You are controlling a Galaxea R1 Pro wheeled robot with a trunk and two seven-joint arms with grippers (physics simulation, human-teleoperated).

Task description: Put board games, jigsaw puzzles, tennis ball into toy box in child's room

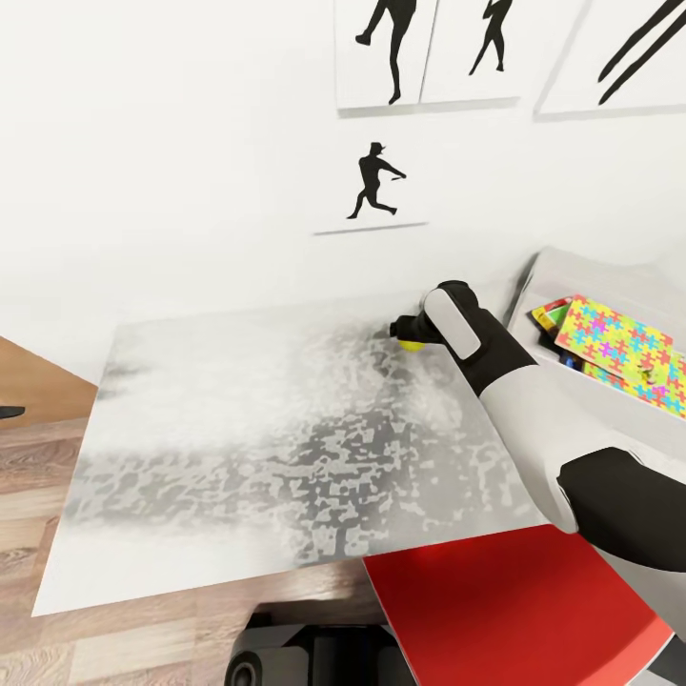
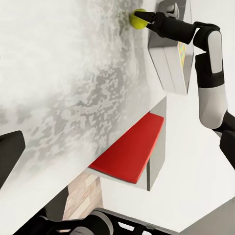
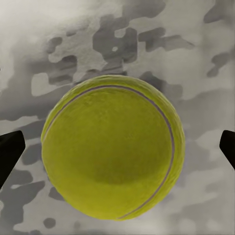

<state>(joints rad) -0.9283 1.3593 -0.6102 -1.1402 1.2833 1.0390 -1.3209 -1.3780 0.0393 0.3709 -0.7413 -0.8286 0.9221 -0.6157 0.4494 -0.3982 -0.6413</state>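
Observation:
The tennis ball [image 1: 413,345] [image 3: 112,152] lies on the table [image 1: 238,429] near its back edge, just left of the toy box [image 1: 534,329]. My right gripper [image 1: 404,332] [image 3: 117,154] is open around the ball, with one dark fingertip [image 3: 10,154] on each side and a gap to each. The left wrist view shows the ball [image 2: 136,19] with the right gripper [image 2: 143,16] at it. In the toy box lie a jigsaw puzzle [image 1: 615,341], a second one [image 1: 662,389] partly beneath it, and the edge of a board game [image 1: 550,313]. My left gripper's fingertip [image 2: 10,154] hangs off the table's side, holding nothing.
A red chair seat [image 1: 505,610] [image 2: 129,154] sits against the table's near right edge. The white wall with silhouette pictures [image 1: 372,186] rises right behind the table. Wood floor [image 1: 38,467] lies to the left, and the robot's base [image 1: 305,657] shows below.

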